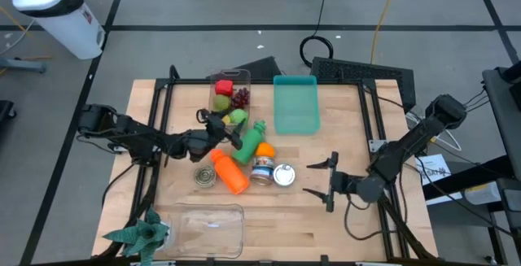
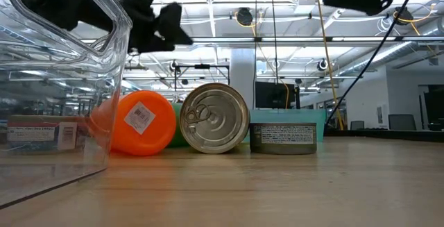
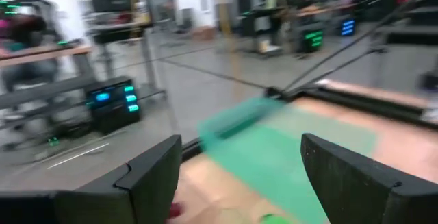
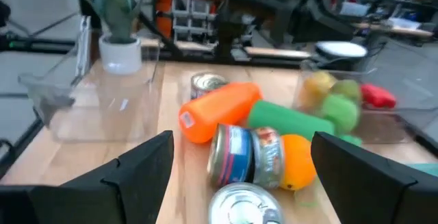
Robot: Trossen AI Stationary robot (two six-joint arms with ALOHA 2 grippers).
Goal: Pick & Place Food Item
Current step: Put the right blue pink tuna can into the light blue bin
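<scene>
At table centre, food items lying in a cluster: orange bottle (image 1: 229, 172) on its side, green bottle (image 1: 250, 141) tilted just beyond it, an orange (image 1: 265, 149) touching the green bottle's right side, labelled can (image 1: 262, 170) and a second can (image 1: 284, 175) on its side just near of the orange. Left of the orange bottle, a third can (image 1: 204, 176) resting with its top up. Farther back, standing against the far edge of the cluster, clear box (image 1: 229, 92) holding a red piece, grapes and a yellow-green fruit. Right of that box, lying empty, green tray (image 1: 295, 104). At the near left, clear container (image 1: 203, 228) sitting beside a small potted plant (image 1: 140, 235).

Over the cluster's left far side, hovering above the yellow-green fruit, left gripper (image 1: 221, 128), fingers (image 3: 147, 176) parted and nothing between them. At the right of the cans, well apart from them, waiting high over bare table wood (image 1: 358, 242), right gripper (image 1: 321, 180), fingers (image 4: 140, 166) spread wide, holding nothing.
</scene>
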